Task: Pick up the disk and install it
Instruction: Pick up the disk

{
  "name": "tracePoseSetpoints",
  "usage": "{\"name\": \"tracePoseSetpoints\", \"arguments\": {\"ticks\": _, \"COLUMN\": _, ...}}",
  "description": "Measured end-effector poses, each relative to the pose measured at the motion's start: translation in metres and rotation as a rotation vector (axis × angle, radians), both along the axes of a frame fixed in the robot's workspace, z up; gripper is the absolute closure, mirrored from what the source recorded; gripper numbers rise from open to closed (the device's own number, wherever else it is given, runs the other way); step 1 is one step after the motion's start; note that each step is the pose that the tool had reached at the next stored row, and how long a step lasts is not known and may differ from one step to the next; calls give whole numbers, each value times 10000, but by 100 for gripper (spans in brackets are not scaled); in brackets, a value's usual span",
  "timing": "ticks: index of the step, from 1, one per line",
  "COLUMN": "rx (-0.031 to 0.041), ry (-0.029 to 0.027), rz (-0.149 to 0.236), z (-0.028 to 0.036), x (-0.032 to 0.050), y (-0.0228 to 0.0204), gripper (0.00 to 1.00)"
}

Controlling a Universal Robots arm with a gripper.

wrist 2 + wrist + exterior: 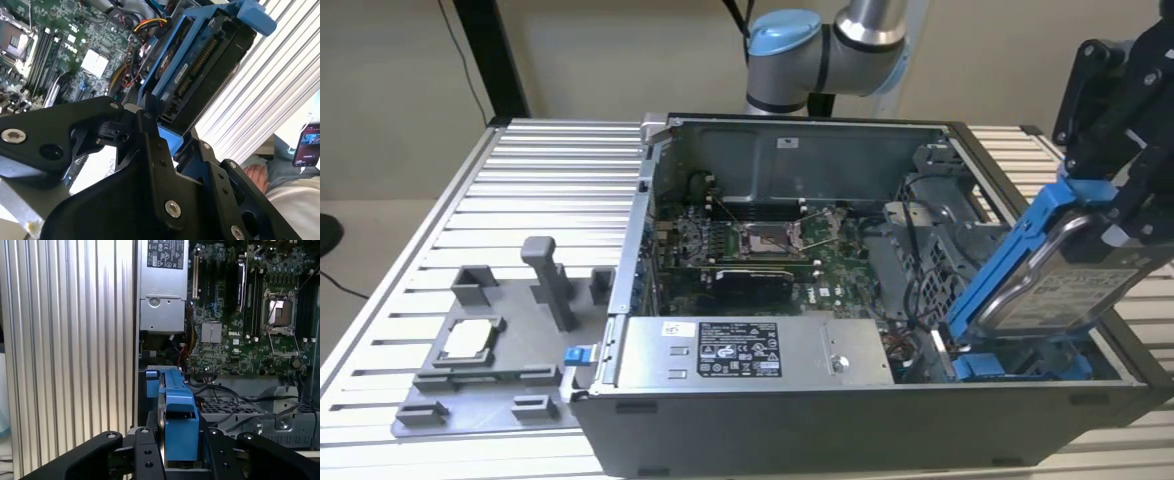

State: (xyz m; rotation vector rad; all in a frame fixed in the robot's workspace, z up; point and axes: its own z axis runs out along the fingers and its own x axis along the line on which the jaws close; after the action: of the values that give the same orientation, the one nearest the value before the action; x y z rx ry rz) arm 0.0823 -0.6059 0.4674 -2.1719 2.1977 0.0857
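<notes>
Disk (pixel 1067 285): flat silver-grey metal hard drive with a white label, clipped in a bright blue plastic carrier. I see it stood on end and tilted, its lower end down inside the case's near corner at the exterior view's right and its upper end above the rim.
Table (pixel 547 180): ribbed silver aluminium top that carries everything else.
Case (pixel 854 420): dark grey metal computer tower lying on its side, open on top.
Arm (pixel 834 40): silver and pale blue robot arm, behind the case in the exterior view.
Motherboard (pixel 761 240): green circuit board on the case floor, with a bare square socket.
Power supply (pixel 734 350): silver box with a black-and-white label, along the case's near wall.
Fixture (pixel 480 370): grey plastic tray with upright posts, on the table at the exterior view's left of the case.
Gripper (pixel 180 452): black metal. In the first wrist view I read its fingers (pixel 145 455) as clamped on either side of the disk's blue carrier.
Chip (pixel 470 338): small square silver part, seated in the fixture.
</notes>
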Motion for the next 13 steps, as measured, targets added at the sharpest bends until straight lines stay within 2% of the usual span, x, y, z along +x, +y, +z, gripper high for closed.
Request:
{"name": "tracePoseSetpoints", "arguments": {"ticks": 4, "rx": -2, "ry": 0, "rz": -1, "z": -34, "x": 12, "y": -3, "gripper": 100}}
{"name": "tracePoseSetpoints", "arguments": {"ticks": 9, "rx": 1, "ry": 0, "rz": 0, "z": -114, "x": 18, "y": -3, "gripper": 100}}
{"name": "tracePoseSetpoints", "arguments": {"ticks": 13, "rx": 1, "ry": 0, "rz": 0, "z": -145, "x": 34, "y": -3, "gripper": 100}}
